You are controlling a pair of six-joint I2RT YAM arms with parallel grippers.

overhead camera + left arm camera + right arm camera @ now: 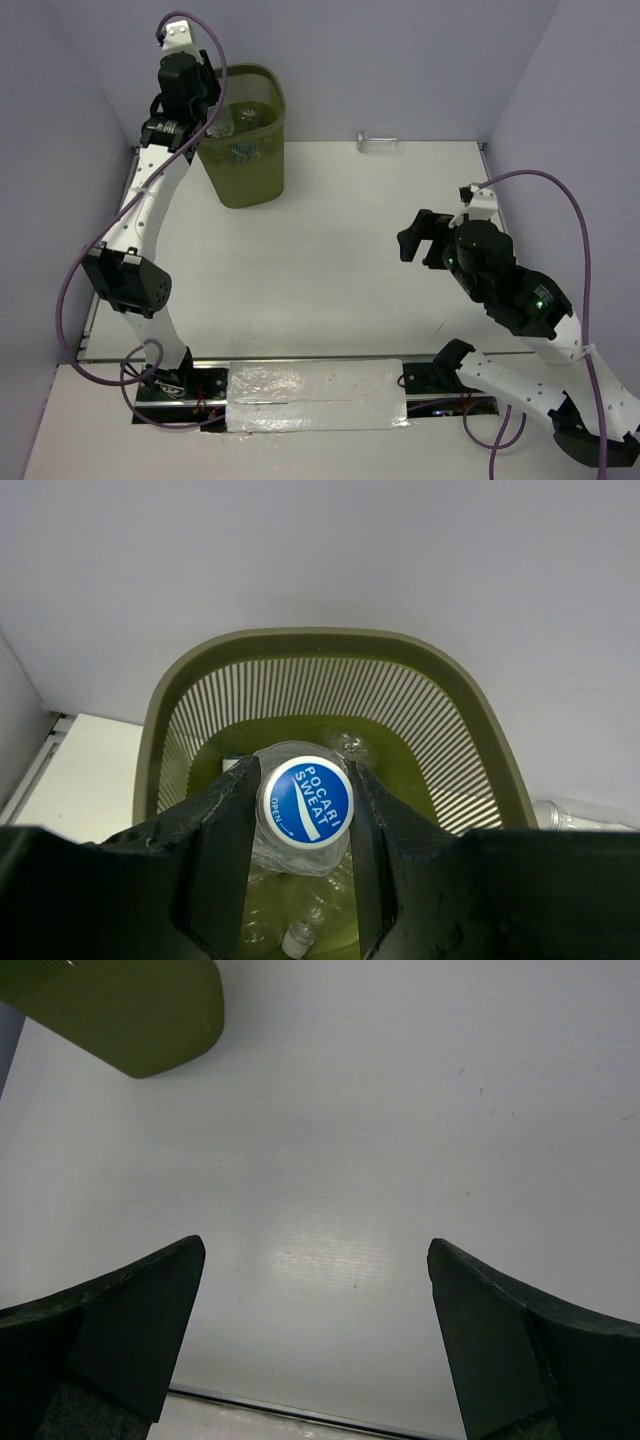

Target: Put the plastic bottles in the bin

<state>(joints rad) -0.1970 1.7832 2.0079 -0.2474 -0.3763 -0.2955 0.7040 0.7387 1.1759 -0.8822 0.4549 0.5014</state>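
My left gripper (305, 770) is shut on a clear plastic bottle (310, 802) just below its blue cap, and the bottle hangs cap-up over the mouth of the olive-green mesh bin (330, 640). Other clear bottles (300, 930) lie at the bottom of the bin. In the top view the left gripper (215, 115) hovers at the near left rim of the bin (250, 185). One more bottle (377, 143) lies on the table by the back wall. My right gripper (418, 238) stands open over the table's right half, nothing between its fingers (150, 1300).
The bin stands at the back left corner, close to the walls. A corner of the bin (140, 1020) shows at the top left of the right wrist view. A taped silver sheet (318, 398) lies between the arm bases.
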